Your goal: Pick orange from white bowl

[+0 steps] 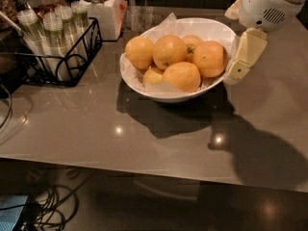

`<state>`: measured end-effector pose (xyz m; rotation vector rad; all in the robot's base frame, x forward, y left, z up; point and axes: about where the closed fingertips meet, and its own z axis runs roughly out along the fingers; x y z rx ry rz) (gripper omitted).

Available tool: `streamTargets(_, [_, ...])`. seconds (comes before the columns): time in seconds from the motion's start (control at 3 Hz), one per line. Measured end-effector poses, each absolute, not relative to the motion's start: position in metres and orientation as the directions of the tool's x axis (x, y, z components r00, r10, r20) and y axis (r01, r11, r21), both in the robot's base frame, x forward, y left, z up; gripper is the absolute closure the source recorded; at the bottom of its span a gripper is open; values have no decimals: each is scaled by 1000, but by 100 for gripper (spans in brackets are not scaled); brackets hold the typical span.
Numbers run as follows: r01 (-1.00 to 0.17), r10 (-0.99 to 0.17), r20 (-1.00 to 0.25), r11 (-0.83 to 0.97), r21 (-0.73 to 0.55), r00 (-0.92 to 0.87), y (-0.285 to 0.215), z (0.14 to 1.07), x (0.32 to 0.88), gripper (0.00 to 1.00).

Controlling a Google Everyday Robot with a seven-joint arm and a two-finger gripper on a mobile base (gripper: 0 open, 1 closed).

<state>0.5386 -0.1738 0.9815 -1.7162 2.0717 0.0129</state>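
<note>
Smooth, polished grey-brown counter (86, 129), glossy enough to throw back small bright light spots. Shiny, glazed-looking white bowl (207, 27), lined with crumpled matt white paper (167, 22). Finely dimpled peel with a soft sheen on the orange (210, 57); much the same peel on the paler fruits (168, 51). Thin black wire basket (89, 49), seemingly metal, filled with clear plastic cups (54, 30). Just beside the bowl's right rim, gripper (236, 72) in smooth, matt cream plastic, hanging under a slightly glossier white plastic housing (267, 6).
</note>
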Motion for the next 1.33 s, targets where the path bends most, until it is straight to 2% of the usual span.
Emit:
streamTargets(0.67, [-915, -860, -467, 338, -221, -205, -170, 964, 568, 0])
streamTargets(1.33, [-923, -851, -487, 326, -202, -195, -158, 953, 573, 0])
